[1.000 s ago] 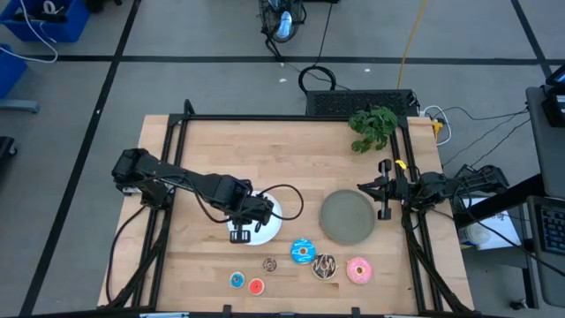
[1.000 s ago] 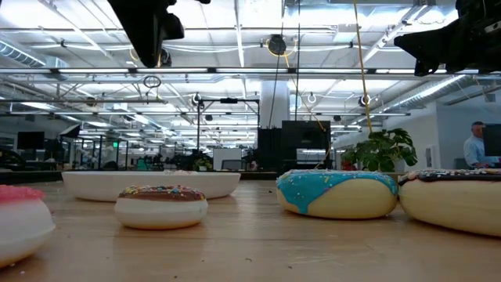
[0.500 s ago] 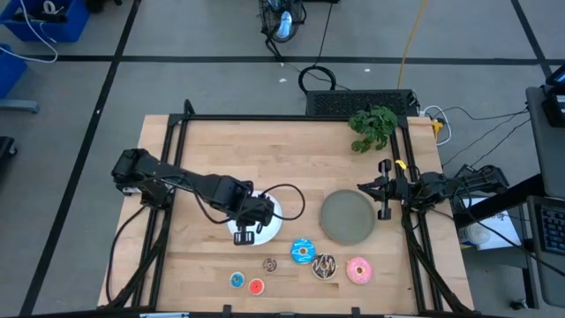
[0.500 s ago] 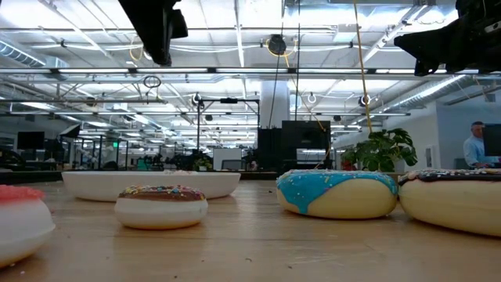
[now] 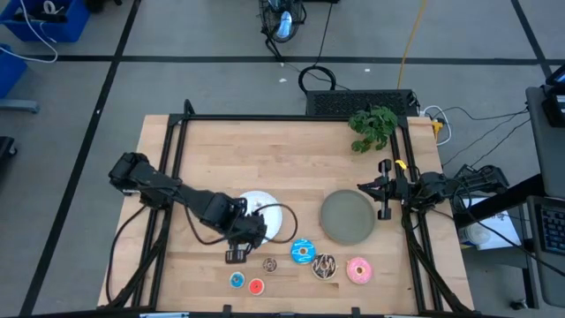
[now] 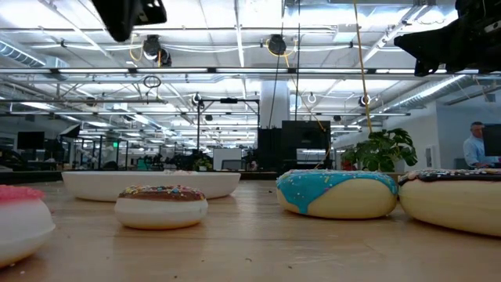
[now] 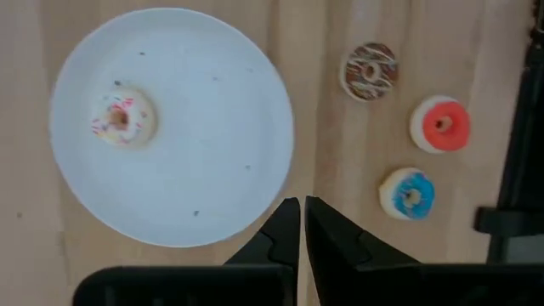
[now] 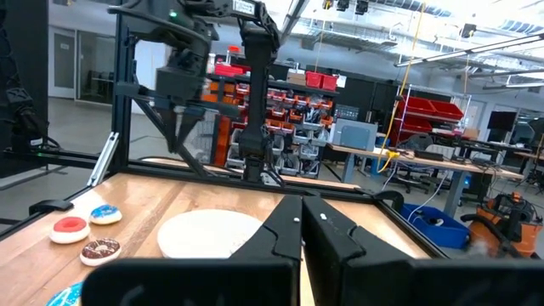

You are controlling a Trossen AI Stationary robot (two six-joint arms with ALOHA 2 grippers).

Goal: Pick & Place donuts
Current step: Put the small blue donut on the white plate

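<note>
A small white-pink donut (image 7: 123,117) lies flat on the white plate (image 7: 212,102). My left gripper (image 7: 302,212) is shut and empty, above the plate's near rim (image 5: 237,254). The small brown (image 5: 269,263), red (image 5: 256,285) and blue (image 5: 237,280) donuts lie on the table by the near edge. The larger blue (image 5: 303,251), chocolate (image 5: 324,266) and pink (image 5: 358,270) donuts lie to their right. My right gripper (image 5: 385,190) is shut and empty at the table's right edge, beside the grey plate (image 5: 346,217).
A green plant (image 5: 373,126) stands at the table's far right corner. A black frame (image 5: 265,117) runs along the table's far, left and right sides. Bare wood lies across the far half of the table.
My left gripper has moved from over the white plate toward the table's near edge and a little to the left. It now stands past the plate's near rim. The donuts and plates have stayed where they were.
</note>
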